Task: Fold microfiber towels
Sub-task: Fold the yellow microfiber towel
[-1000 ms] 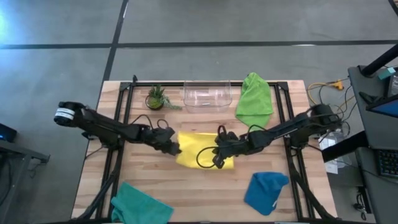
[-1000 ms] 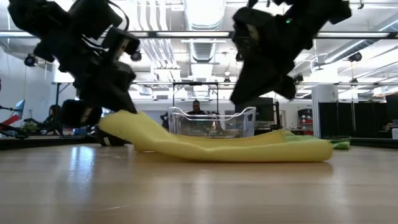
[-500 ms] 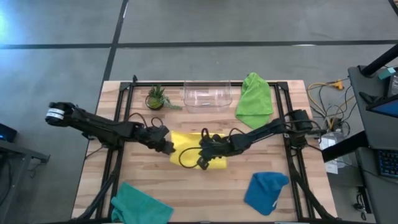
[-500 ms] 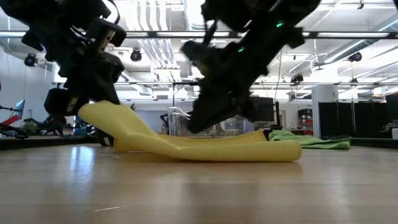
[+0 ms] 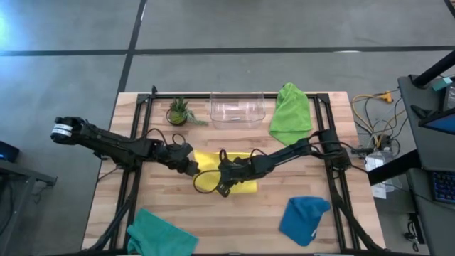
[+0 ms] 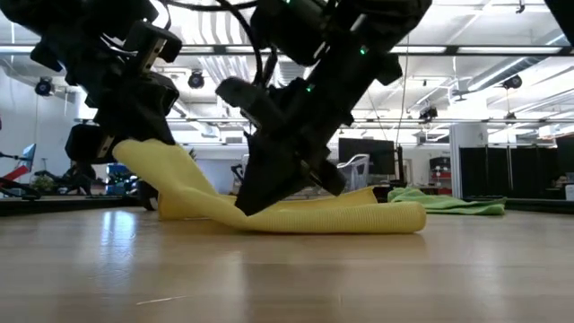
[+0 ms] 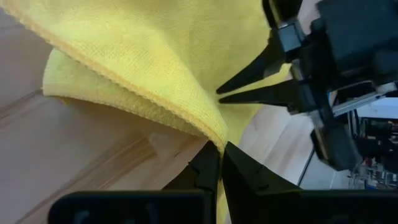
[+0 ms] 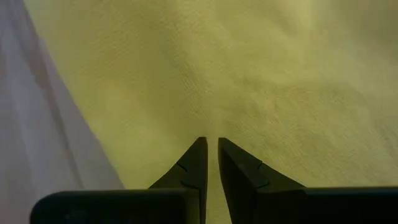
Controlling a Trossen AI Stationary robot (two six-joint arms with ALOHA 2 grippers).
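Now the yellow towel (image 5: 229, 171) lies mid-table, long axis left to right. The left gripper (image 5: 190, 164) is clamped on its left edge; the right gripper (image 5: 222, 179), fingers together, presses just beside it.

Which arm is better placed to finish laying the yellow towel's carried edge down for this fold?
Probably the left. The right gripper presses on the yellow towel and reaches across it, close to the left gripper, which holds the raised opposite edge. The right looks better suited to anchoring.
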